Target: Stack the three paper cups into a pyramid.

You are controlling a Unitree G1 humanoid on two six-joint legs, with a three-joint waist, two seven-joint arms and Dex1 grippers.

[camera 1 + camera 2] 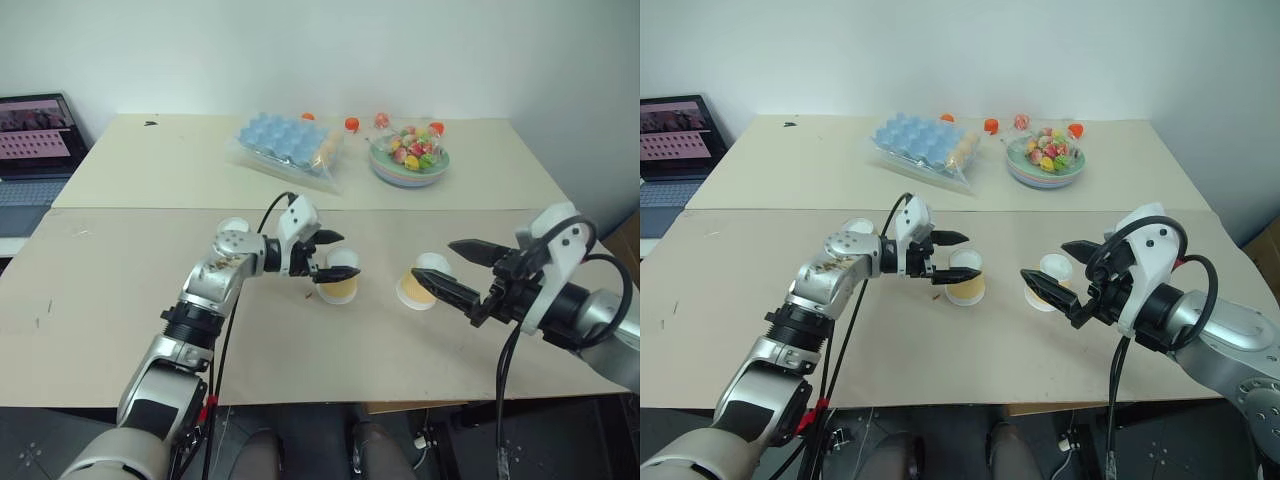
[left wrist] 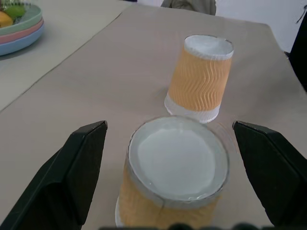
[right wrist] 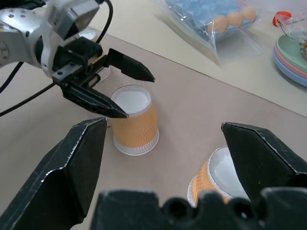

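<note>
My right gripper [image 1: 455, 270] hangs nearest me over the beige bench [image 1: 120, 320], its two black fingers spread wide and holding nothing. Just past its fingertips an upside-down paper cup [image 1: 417, 282], yellow-orange with a white base up, stands on the bench, apart from the fingers. My left gripper [image 1: 335, 258] reaches in from the left, its fingers spread to either side of a second upside-down paper cup [image 1: 340, 276]; in the left wrist view both fingers [image 2: 72, 167] stand clear of the cup's wall with a gap on each side, so nothing is pinched. These two cups stand near each other but not touching, a strip of bare bench between them. A third paper cup [image 1: 233, 228] shows its white end just behind my left wrist, mostly hidden by the arm. No cup rests on another. Farther back lies a light-blue moulded egg tray in a clear bag [image 1: 288, 145] with a few eggs at one end. Beside it is a stack of pastel plates holding wrapped sweets [image 1: 410, 158], with small orange-red items loose near it. At the far left edge sits a laptop [image 1: 38, 135]
</note>
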